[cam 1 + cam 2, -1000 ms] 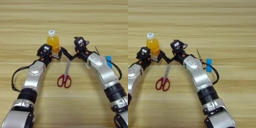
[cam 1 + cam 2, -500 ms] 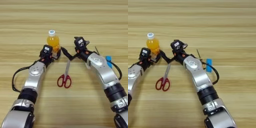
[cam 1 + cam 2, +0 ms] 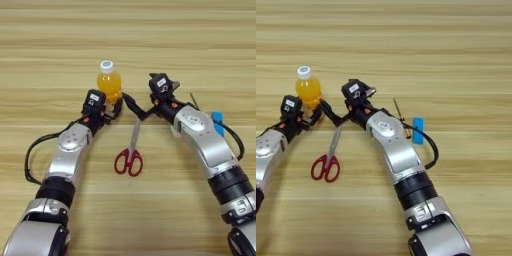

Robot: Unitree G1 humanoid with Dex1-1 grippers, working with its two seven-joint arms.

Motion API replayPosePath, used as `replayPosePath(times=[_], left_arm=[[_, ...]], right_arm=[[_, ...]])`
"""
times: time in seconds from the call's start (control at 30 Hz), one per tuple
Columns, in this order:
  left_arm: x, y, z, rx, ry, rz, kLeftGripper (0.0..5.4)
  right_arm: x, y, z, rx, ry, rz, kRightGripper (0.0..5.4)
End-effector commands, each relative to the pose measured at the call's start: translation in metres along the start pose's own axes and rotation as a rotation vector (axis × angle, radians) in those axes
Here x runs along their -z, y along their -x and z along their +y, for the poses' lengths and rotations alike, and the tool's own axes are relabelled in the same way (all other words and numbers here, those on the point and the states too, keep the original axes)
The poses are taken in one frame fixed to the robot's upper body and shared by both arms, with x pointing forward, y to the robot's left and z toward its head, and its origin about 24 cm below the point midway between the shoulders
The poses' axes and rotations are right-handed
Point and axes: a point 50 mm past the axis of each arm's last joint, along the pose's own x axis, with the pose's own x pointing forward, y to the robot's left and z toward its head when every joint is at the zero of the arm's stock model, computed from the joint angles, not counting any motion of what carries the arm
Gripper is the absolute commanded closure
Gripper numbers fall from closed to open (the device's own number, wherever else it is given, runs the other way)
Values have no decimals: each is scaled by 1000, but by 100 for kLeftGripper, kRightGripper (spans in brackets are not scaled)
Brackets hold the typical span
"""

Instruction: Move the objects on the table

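Observation:
The orange-juice bottle (image 3: 109, 82) stands upright with its white cap on top. My left gripper (image 3: 114, 106) is partly closed right at its base, one finger (image 3: 119, 103) curving round the lower right side. My right gripper (image 3: 134, 105) reaches in from the right, its tip just right of the bottle and above the scissors' blades. The red-handled scissors (image 3: 130, 152) lie closed below, handles toward me. The thin screwdriver (image 3: 194, 100) and the blue block (image 3: 217, 123) lie beside my right forearm. The glue stick is hidden.
The wooden table (image 3: 128, 40) stretches bare behind the bottle. A black cable (image 3: 30, 160) loops off my left forearm, another (image 3: 431, 147) off the right. Both forearms angle inward over the near half of the table.
My left gripper has crept slightly right, closer to the bottle's base. The right arm, scissors, screwdriver and block have held still.

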Motion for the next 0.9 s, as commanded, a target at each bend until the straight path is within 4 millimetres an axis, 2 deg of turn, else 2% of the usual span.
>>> replayPosePath(times=[0.03,0.47,0.9], left_arm=[[-13,-3,1,11,-10,-74,204],[-28,2,-11,138,-23,-165,204],[-23,10,-31,287,-64,-151,206]], right_arm=[[-2,1,0,6,0,-13,0],[-9,4,9,-25,5,-33,0],[-11,4,14,-39,19,-43,0]])
